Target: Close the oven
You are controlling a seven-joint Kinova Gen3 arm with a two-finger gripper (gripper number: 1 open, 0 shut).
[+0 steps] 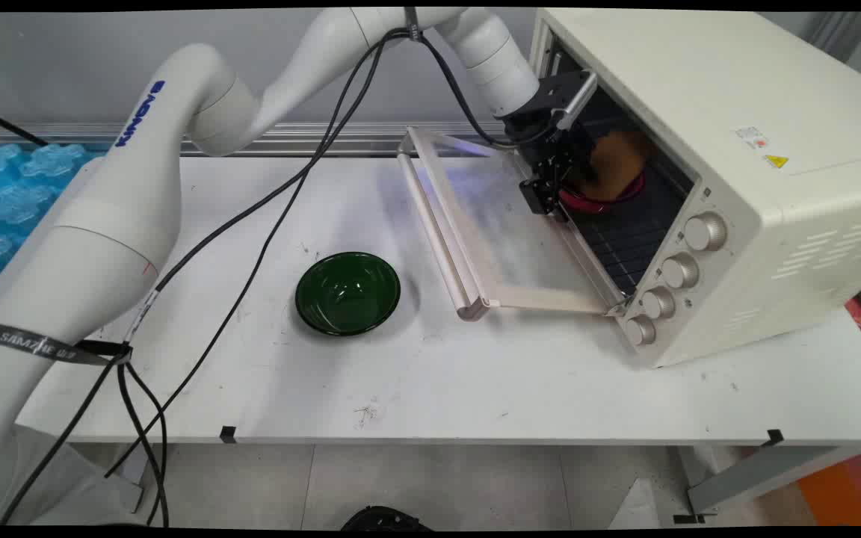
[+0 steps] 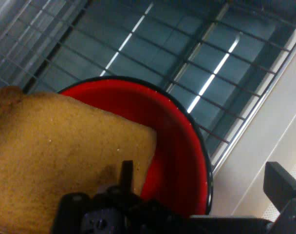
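Hand (image 1: 561, 196) in open oven (image 1: 707, 149), at red bowl (image 2: 179, 141) holding bread (image 2: 55, 156)

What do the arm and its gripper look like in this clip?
The arm is glossy white, built of rounded tubular links, with blue KINOVA lettering on one link. Black cables hang loosely along it, gathered by a black lettered strap near the base. The gripper is black, with an angular metal linkage.

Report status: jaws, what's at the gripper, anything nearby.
Gripper inside open oven, jaws unclear. At red bowl holding brown bread, on oven rack. Green bowl apart on table.
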